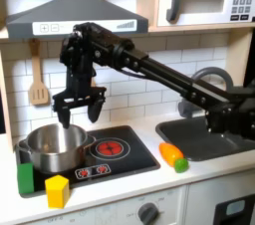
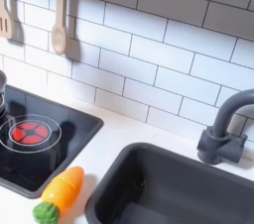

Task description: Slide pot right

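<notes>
Toy kitchen scene, first exterior view. The black end effector (image 1: 80, 107) of the arm hung with its fingers spread wide and gripping nothing. Directly below it and slightly toward the first exterior view's left sat the shiny silver round metal pot (image 1: 55, 146), resting on the left burner of the black stovetop (image 1: 136, 158), apart from the fingertips. The red-ringed burner (image 1: 112, 148) lay below the end effector toward the first exterior view's right, bare and open as the likely destination. A yellow block (image 1: 58, 190) and a green block (image 1: 26, 177) stood just in front of the pot, lower in the frame than the end effector. An orange toy carrot with a green top (image 1: 173, 155) lay on the white bench (image 1: 204, 174) well to the first exterior view's right of the end effector, near the dark sink (image 1: 204, 139).

Probable risks, judged from this arrangement:
- A descent with only one finger inside the rim might have tipped the pot rather than pushed it.
- A high contact point on the wall could have rocked the pot or let it slip free mid-slide.
- A push angled forward could have driven the pot into the yellow and green blocks.
- An overlong slide could have carried the pot off the stovetop edge toward the carrot.

Second exterior view: the same burner (image 2: 31, 132), carrot (image 2: 60, 193) and sink (image 2: 174, 188).
</notes>
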